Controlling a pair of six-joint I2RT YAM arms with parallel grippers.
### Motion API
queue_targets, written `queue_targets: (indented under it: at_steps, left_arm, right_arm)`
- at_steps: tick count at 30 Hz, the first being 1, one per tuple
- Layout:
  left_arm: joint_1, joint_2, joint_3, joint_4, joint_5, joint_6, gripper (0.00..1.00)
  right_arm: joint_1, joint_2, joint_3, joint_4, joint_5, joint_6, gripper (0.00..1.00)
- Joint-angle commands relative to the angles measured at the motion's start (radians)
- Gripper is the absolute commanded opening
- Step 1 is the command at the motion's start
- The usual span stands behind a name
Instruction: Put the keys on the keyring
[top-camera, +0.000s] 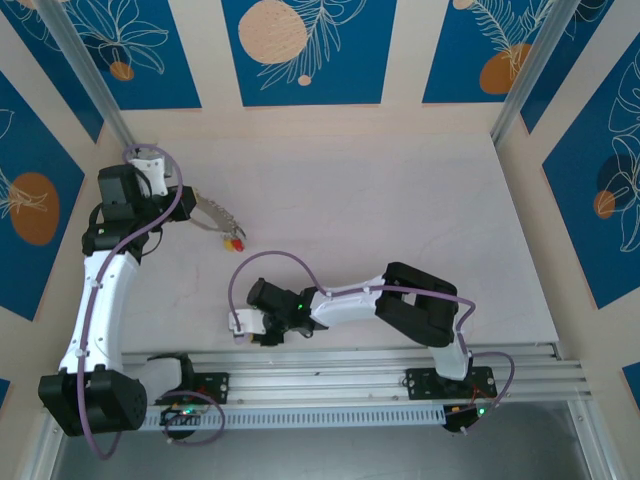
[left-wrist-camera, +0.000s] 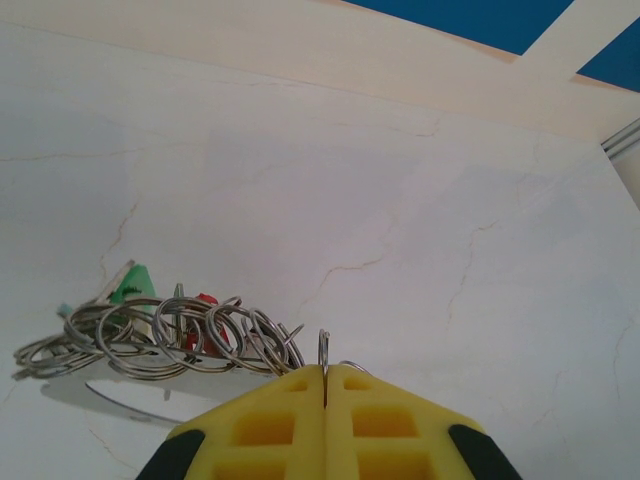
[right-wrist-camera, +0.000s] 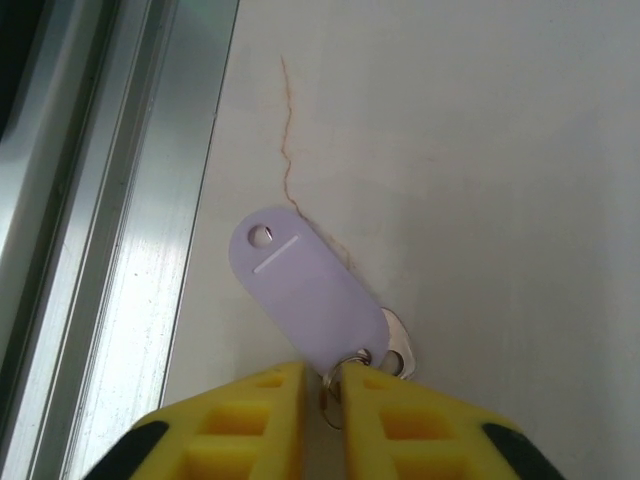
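Note:
My left gripper (left-wrist-camera: 324, 372) is shut on a thin metal ring standing edge-on, part of the keyring (left-wrist-camera: 323, 345). Its bunch of small split rings (left-wrist-camera: 190, 338) trails left over the table with a green tag (left-wrist-camera: 131, 284) and a red tag (left-wrist-camera: 206, 303). From above, the left gripper (top-camera: 226, 226) hangs at the table's left with red and yellow tags (top-camera: 236, 240) at the far end of its rings. A pale lilac key tag (right-wrist-camera: 305, 290) lies on the table, a metal key (right-wrist-camera: 403, 348) under it. My right gripper (right-wrist-camera: 322, 378) is closing on that tag's small split ring, beside the near rail (top-camera: 240, 324).
An aluminium rail (top-camera: 350, 365) runs along the near edge, just left of the lilac tag in the right wrist view (right-wrist-camera: 100, 250). Walls with blue panels (top-camera: 300, 50) close the pale table (top-camera: 400, 210) at the back and sides.

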Motion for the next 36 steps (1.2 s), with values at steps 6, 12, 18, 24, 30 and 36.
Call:
queue_targets:
  at_steps: [6, 12, 18, 24, 30, 36]
  left_arm:
    - [0.013, -0.044, 0.007, 0.057, 0.024, 0.001, 0.0]
    - [0.013, -0.049, -0.001, 0.061, 0.024, 0.004, 0.0]
    - [0.014, -0.049, -0.006, 0.065, 0.013, 0.012, 0.0]
    - [0.012, -0.061, -0.023, 0.068, 0.015, 0.022, 0.0]
    - [-0.008, -0.079, -0.055, 0.124, 0.07, 0.016, 0.0]
    - [-0.077, -0.125, -0.09, 0.181, 0.139, 0.041, 0.0]
  right_arm:
    - [-0.01, 0.029, 0.047, -0.053, -0.01, 0.009, 0.0]
    - [-0.013, -0.028, 0.025, -0.079, -0.016, 0.035, 0.0]
    - [-0.057, -0.204, -0.081, -0.083, -0.132, 0.115, 0.0]
    - [-0.134, -0.399, -0.149, -0.124, -0.325, 0.225, 0.0]
    - [-0.288, -0.607, -0.224, -0.04, -0.548, 0.446, 0.0]
    - [-0.416, -0.772, -0.276, 0.129, -0.66, 0.691, 0.0]
